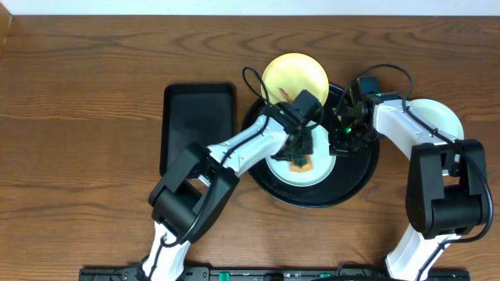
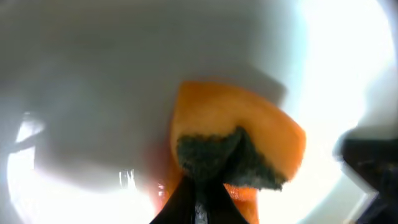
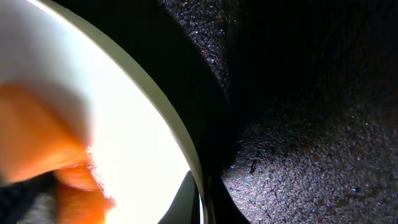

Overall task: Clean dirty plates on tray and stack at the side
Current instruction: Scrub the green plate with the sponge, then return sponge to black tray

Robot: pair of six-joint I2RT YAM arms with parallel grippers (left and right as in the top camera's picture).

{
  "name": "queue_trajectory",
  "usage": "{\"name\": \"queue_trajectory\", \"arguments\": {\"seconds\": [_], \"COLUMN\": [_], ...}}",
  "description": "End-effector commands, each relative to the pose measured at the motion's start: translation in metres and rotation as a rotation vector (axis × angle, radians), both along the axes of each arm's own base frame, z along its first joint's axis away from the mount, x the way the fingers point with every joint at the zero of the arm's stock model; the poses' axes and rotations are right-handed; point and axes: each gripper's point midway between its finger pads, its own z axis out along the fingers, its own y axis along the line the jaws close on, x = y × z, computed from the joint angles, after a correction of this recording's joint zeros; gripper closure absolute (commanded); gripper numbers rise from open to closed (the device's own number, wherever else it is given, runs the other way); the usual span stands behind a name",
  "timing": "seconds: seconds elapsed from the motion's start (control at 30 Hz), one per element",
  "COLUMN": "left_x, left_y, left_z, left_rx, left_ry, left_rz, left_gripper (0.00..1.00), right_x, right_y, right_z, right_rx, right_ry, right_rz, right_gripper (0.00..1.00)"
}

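We see the round black tray point(image 1: 359, 178) with its raised rim right of centre on the surface. A pale mint-blue plate point(image 1: 322, 168) lies flat in its middle, glossy, its right rim between the fingers of the right end effector point(image 1: 337, 148). The yellow plate point(image 1: 297, 72) overlaps the tray's far rim and shows a small reddish-brown smear near its near edge. Another pale plate point(image 1: 440, 115) lies on the surface, just right of the tray.

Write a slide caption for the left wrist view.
Left gripper holds an orange sponge against a pale plate.
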Motion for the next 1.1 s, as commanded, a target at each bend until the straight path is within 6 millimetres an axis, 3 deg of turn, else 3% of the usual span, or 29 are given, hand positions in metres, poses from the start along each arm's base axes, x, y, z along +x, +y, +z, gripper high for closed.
{"name": "queue_trajectory", "arguments": {"seconds": [0.0, 0.07, 0.13, 0.37, 0.57, 0.7, 0.8, 0.9, 1.07], "left_x": [0.008, 0.017, 0.024, 0.035, 0.047, 0.051, 0.052, 0.05, 0.045], "left_y": [0.074, 0.097, 0.107, 0.109, 0.112, 0.125, 0.146, 0.179, 0.222], "left_z": [-0.023, -0.018, -0.014, 0.007, 0.061, 0.099, 0.118, 0.133, 0.126], "left_rx": [0.331, 0.461, 0.524, 0.551, 0.554, 0.536, 0.532, 0.535, 0.487], "left_ry": [-0.034, -0.099, -0.143, -0.202, -0.299, -0.363, -0.365, -0.325, -0.191], "left_rz": [0.034, 0.031, 0.008, -0.029, 0.002, 0.045, 0.093, 0.161, 0.221], "left_gripper": [0.92, 0.93, 0.92, 0.92, 0.92, 0.92, 0.92, 0.92, 0.92], "right_x": [-0.005, -0.005, -0.005, -0.005, -0.005, -0.006, -0.006, -0.005, -0.003], "right_y": [-0.017, -0.017, -0.017, -0.022, -0.023, -0.023, -0.023, -0.023, -0.023], "right_z": [-0.019, -0.019, -0.019, -0.02, -0.02, -0.02, -0.02, -0.02, -0.02], "right_rx": [-0.112, -0.113, -0.112, -0.135, -0.142, -0.142, -0.142, -0.141, -0.138], "right_ry": [0.032, 0.032, 0.03, 0.026, 0.027, 0.029, 0.029, 0.026, 0.015], "right_rz": [-0.009, -0.009, -0.002, 0.004, 0.004, 0.004, 0.004, 0.004, 0.014], "right_gripper": [0.99, 0.99, 0.99, 0.99, 0.99, 0.99, 0.99, 0.99, 0.99]}}
